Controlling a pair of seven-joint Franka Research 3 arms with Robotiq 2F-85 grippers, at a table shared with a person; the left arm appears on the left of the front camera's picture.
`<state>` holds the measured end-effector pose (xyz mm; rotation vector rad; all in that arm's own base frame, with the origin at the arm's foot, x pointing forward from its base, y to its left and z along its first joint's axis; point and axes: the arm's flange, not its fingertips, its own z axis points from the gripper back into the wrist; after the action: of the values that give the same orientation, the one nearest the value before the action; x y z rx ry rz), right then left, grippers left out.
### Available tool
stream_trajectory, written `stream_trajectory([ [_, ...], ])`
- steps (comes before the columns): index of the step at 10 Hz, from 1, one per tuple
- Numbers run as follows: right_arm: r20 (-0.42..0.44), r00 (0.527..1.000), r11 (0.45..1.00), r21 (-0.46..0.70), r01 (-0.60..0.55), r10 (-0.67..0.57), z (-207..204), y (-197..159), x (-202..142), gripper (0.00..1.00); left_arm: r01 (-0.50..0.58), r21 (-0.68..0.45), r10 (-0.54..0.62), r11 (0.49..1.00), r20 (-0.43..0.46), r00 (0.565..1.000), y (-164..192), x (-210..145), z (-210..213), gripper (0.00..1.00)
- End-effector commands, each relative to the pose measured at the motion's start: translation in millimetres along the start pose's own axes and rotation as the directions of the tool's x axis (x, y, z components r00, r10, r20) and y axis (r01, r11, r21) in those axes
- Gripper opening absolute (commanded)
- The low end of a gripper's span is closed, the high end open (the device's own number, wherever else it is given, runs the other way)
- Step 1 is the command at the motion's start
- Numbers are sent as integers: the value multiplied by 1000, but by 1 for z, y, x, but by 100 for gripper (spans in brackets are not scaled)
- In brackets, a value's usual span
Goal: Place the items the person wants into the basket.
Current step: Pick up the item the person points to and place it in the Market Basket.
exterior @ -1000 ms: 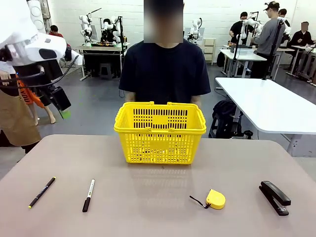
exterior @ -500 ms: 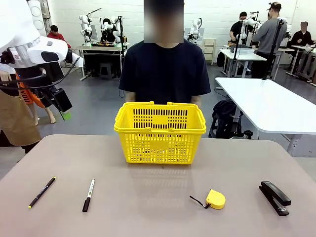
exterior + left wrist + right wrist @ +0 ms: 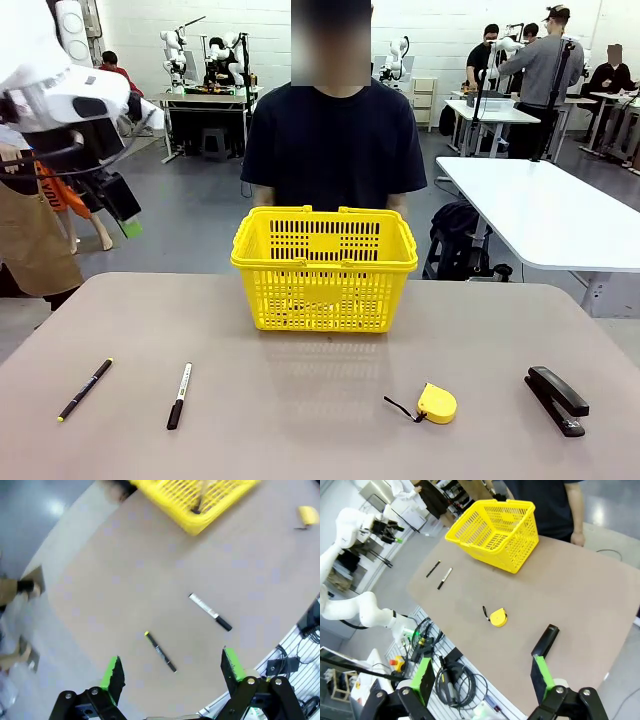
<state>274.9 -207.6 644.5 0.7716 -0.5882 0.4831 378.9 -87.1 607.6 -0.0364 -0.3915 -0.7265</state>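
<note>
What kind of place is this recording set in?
Probably a robotics lab or workshop: a large room with white worktables, a bare grey floor, and cables coiled beside the robot's table.

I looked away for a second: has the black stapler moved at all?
No. The stapler lies at the same spot near the right edge of the table, right of the yellow tape measure, just as before.

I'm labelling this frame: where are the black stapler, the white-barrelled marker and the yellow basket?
black stapler (image 3: 557, 393): front view, on its top arm.
marker (image 3: 182, 388): front view, on the white barrel.
basket (image 3: 325, 297): front view, on its near lattice wall.
</note>
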Motion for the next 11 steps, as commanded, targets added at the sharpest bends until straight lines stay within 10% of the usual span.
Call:
stream_trajectory([
  [1,13,1000,1000,16,-15,15,0,1,1,100,225,-299,-169,927,201,965,29,-49,56,100],
  [3,13,1000,1000,16,-15,15,0,1,1,100,495,-407,-364,768,360,859,65,-101,119,100],
  [11,13,1000,1000,16,-15,15,0,1,1,100,381,-334,-90,862,639,764,170,-213,96,100],
])
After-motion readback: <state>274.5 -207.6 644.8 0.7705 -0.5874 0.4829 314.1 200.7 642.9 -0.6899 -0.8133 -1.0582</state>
